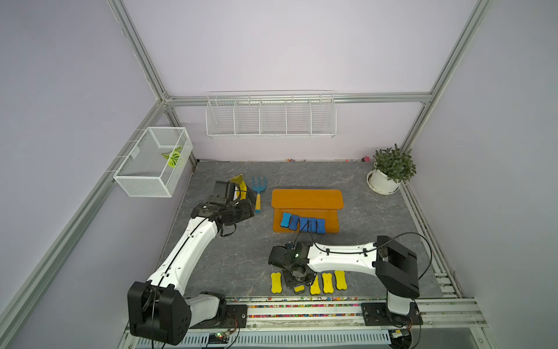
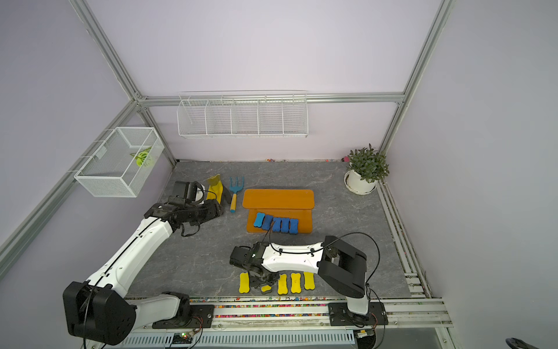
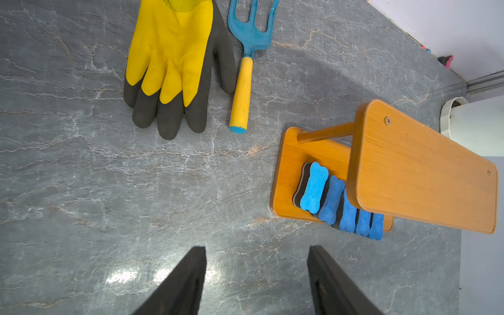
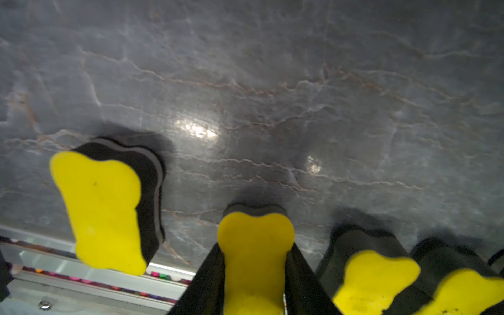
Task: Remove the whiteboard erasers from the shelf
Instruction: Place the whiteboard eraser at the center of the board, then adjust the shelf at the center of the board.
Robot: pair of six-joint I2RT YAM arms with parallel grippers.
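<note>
Five blue erasers (image 1: pixel 303 223) lie packed side by side on the lower tier of the shelf (image 1: pixel 307 198), whose upper tier is bare, so by my count half the job is left. The five yellow erasers (image 1: pixel 327 282) are already off it, lined up on the tabletop (image 1: pixel 241 256) along its near edge, well apart from the shelf. One yellow eraser (image 4: pixel 256 267) in that row sits between the fingers of the right tool (image 4: pixel 255 246), which lie close along both its sides; whether they press it or only flank it I cannot tell, though it looks to be at tabletop level, so this placing seems nearly done. The left tool (image 3: pixel 256 272) hangs wide and empty over bare tabletop, beside a yellow glove (image 3: pixel 174 62) and a blue garden fork (image 3: pixel 245 54), with the blue row in its sight.
</note>
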